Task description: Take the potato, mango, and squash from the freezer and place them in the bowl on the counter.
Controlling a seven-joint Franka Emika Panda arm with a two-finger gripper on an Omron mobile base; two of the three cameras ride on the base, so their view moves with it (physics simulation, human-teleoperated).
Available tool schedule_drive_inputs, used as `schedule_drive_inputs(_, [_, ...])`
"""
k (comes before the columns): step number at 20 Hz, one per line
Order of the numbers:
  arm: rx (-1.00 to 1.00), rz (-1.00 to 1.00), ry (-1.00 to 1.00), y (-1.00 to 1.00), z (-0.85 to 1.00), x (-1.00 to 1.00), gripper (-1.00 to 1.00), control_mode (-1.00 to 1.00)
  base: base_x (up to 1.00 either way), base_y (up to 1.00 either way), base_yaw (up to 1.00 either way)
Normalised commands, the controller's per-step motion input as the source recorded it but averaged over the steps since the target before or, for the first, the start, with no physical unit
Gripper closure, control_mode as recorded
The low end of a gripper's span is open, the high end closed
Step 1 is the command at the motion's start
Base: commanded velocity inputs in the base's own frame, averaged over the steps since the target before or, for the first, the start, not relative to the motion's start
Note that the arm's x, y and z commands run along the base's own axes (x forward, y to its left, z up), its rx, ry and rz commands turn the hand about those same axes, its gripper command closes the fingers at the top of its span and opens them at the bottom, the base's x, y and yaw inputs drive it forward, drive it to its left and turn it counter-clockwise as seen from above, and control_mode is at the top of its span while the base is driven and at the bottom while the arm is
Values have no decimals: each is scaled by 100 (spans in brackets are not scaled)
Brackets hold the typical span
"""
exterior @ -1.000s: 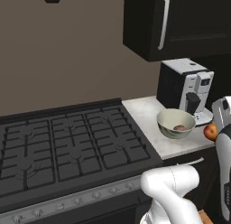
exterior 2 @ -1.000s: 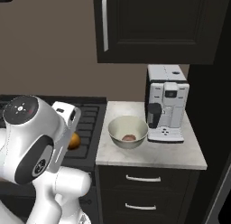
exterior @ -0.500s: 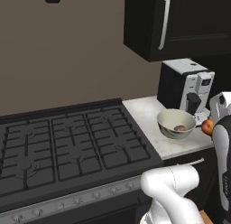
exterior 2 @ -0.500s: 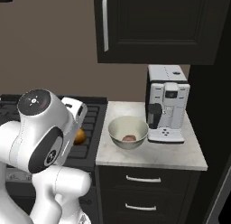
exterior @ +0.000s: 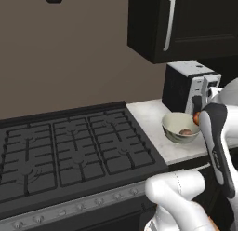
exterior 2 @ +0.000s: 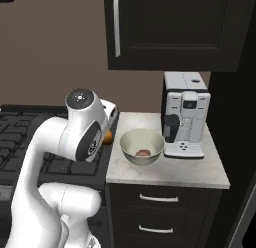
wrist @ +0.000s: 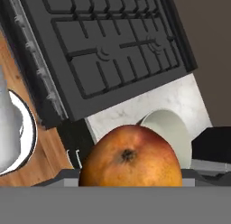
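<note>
Gripper (wrist: pixel 131 184) pinches the mango (wrist: pixel 131 157), held above the stove's (wrist: pixel 108 42) front edge, short of the counter (wrist: pixel 135 112). Beyond, the bowl (exterior 2: pixel 142 146) sits on that counter beside the coffee machine (exterior 2: pixel 186 114), a small brownish item inside.

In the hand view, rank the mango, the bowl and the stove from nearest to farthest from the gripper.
1. Mango: at the gripper, at the bottom of the view.
2. Bowl: just beyond the mango, on the counter.
3. Stove: farthest, across the upper part of the view.
</note>
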Motion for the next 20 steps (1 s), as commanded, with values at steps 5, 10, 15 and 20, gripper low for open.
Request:
schedule_drive_inputs(5, [19,-2,0,-32,-56,77,100,-100,0,0,0])
schedule_drive_inputs(10, [7,-5,7,-12,-30,73,100,-100,0,0,0])
schedule_drive_inputs(15, [0,-13,16,0,-6,37,100,-100,0,0,0])
schedule_drive_inputs(20, [0,-18,21,-10,-15,20,100,-100,0,0,0])
